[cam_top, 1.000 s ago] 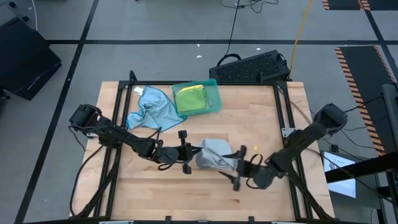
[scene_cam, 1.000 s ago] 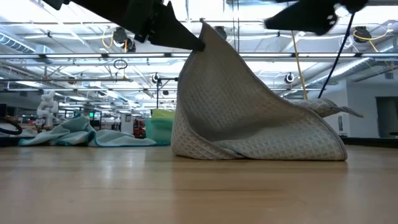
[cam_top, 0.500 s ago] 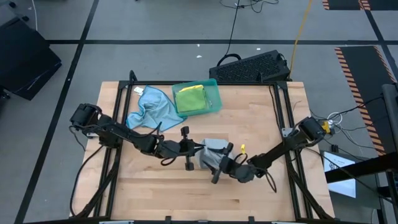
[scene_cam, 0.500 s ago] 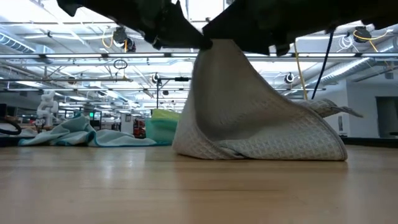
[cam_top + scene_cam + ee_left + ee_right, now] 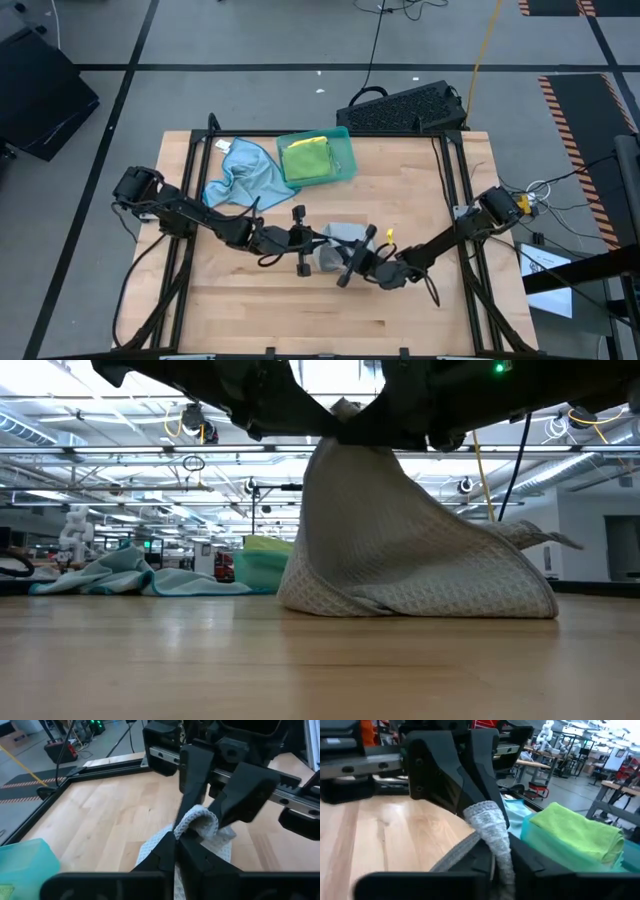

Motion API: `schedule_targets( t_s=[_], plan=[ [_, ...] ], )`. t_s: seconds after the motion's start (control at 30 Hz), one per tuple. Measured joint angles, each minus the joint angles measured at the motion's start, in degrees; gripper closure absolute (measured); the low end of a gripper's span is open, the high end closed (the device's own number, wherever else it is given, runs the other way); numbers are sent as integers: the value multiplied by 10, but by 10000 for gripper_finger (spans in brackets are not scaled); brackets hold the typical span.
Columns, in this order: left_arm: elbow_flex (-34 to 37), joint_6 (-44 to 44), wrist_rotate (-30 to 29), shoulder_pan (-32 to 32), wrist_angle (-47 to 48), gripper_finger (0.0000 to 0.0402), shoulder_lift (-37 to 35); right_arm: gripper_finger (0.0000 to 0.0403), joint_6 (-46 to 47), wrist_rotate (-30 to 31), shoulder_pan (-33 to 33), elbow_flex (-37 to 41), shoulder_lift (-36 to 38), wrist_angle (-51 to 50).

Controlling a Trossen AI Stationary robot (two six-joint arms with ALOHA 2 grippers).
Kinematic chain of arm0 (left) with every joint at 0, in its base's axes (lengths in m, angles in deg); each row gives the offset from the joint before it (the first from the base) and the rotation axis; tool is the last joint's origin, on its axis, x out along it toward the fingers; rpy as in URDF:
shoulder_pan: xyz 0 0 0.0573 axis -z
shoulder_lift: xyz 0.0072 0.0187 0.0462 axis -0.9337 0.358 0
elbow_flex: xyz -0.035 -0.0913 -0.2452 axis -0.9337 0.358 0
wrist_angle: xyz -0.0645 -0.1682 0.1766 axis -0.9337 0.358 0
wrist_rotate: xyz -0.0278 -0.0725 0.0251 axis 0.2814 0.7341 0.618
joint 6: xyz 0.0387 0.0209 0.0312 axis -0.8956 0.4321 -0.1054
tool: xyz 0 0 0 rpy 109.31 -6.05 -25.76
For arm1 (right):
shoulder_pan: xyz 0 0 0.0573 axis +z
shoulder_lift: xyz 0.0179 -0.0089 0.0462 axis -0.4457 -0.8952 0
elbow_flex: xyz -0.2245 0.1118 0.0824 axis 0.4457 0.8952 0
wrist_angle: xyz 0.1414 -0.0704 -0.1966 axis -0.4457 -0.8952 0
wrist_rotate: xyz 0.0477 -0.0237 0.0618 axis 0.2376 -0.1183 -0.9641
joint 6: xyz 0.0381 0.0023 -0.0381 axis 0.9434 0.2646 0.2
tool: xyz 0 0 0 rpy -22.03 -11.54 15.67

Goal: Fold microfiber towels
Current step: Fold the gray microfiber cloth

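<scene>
A grey towel (image 5: 400, 550) stands as a tent in the middle of the table, with its peak raised and its lower folds on the wood. My left gripper (image 5: 322, 241) is shut on that peak from the left. My right gripper (image 5: 352, 258) is shut on the same peak from the right, tip to tip with the left one. A light blue towel (image 5: 240, 172) lies crumpled at the far left. A green towel (image 5: 308, 157) lies folded in the teal tray (image 5: 345, 140). My left gripper pinches the grey towel's raised, bunched corner (image 5: 192, 822) between its two fingers. They come from the table's left, slanting slightly down. The towel hangs below them, its lower part (image 5: 420, 600) resting on the table. My right gripper pinches the same raised corner (image 5: 487, 820) between its two fingers, coming level from the table's right, opposite the left fingers. The cloth drapes down from the hold to the table; one layer or several, I cannot tell.
A black case (image 5: 405, 108) lies just beyond the table's far edge. Black frame rails (image 5: 455, 180) run along the table's sides. Bare wood lies in front of the grey towel toward the near edge.
My right gripper has gone toward the table's left edge and down to the towel's raised peak, and has shut on it. The peak has shifted slightly toward the right gripper. The towel's lower folds have stayed on the table.
</scene>
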Motion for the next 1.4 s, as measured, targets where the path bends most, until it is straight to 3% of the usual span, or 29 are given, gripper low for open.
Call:
schedule_targets(
  t_s=[0.07, 0.23, 0.57, 0.73, 1.03, 1.2, 1.3, 1.4],
  plan=[
    [0, 0, 2, 1, -2, 380, 0, 396, -13, -1, 5, 0, 8, -11],
    [0, -2, 13, 3, 3, 364, 0, 387, 3, 10, 14, 0, 52, -69],
    [0, 53, 29, 12, -6, 213, 41, 396, 15, 11, 24, 0, 180, -231],
    [1, 54, 30, 16, -65, 167, 97, 399, 13, 12, 24, 0, 254, -302],
    [0, 78, 28, 20, -228, 158, 129, 398, 7, 13, 23, 0, 340, -392],
    [0, 21, -1, 14, -281, 158, 128, 397, -11, 12, 16, 0, 356, -399],
    [0, -50, -78, -7, -212, 158, 108, 397, -11, 12, 15, 0, 356, -400],
    [-2, -88, -145, -18, -143, 160, 29, 397, 26, 11, 25, 0, 356, -408]
  ],
)
